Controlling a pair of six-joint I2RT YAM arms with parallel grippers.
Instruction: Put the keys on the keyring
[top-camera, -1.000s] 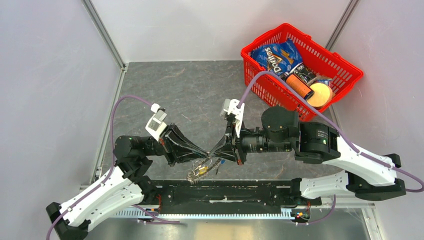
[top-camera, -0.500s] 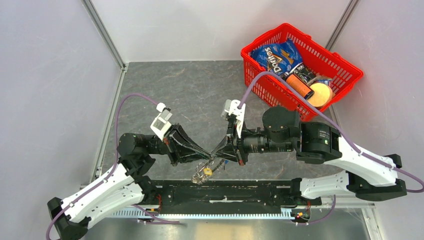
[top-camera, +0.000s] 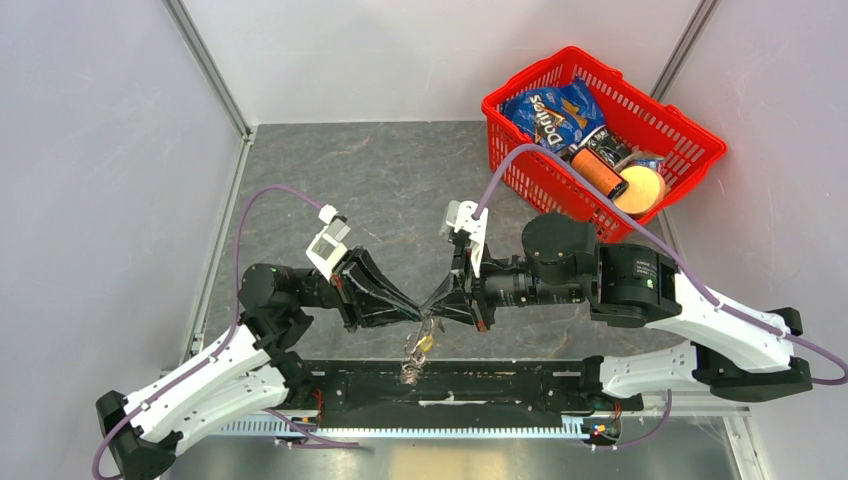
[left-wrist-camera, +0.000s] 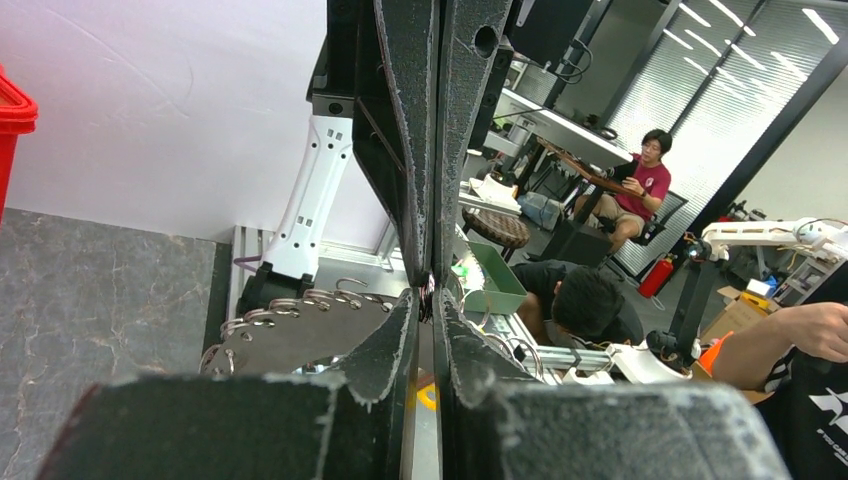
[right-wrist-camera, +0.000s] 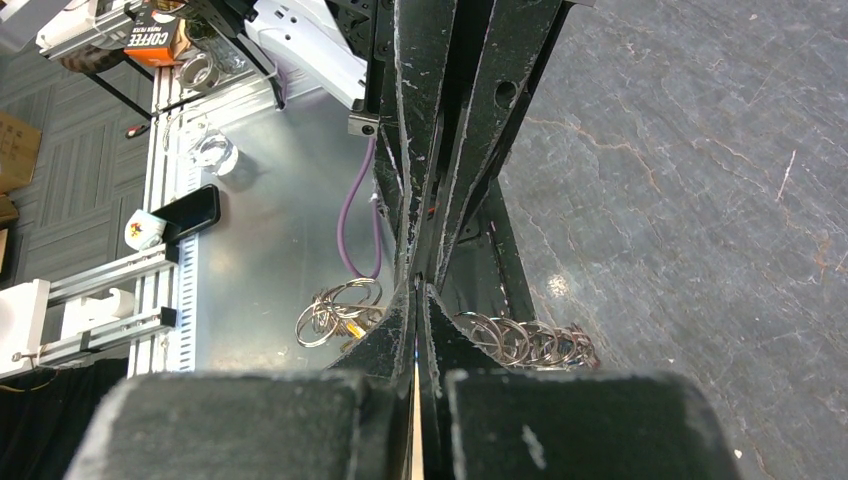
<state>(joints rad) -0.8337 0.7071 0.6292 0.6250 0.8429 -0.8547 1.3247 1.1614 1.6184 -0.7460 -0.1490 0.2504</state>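
Left tool (top-camera: 420, 313) and right tool (top-camera: 438, 310) meet tip to tip, high over the near edge of the grey surface (top-camera: 350, 180). The right tool is squeezed tight shut. The left tool shows only a thin crack down its middle, and I cannot tell if it is gripping or letting go.

The keyring (top-camera: 411, 368) hangs right under the spot where the tips meet. It dangles like a little bunch of silver loops, over the black rail (top-camera: 500, 385) at the front. A yellow key (top-camera: 426, 343) sits near the top of the bunch, just below the tips. I cannot tell if it is properly on the ring or only lying against it. I cannot see a black key or a blue key anywhere.

I think the job is in the fiddly middle part, where a key gets slid onto the ring.

Lots could go wrong here. The bunch hangs from a very small pinch, and I cannot see which tool has it. If that tool lets go, the whole bunch drops onto the rail or slips down past the edge, where it is hard to reach. The bunch can swing too, and a swing could shake a half-on key loose.
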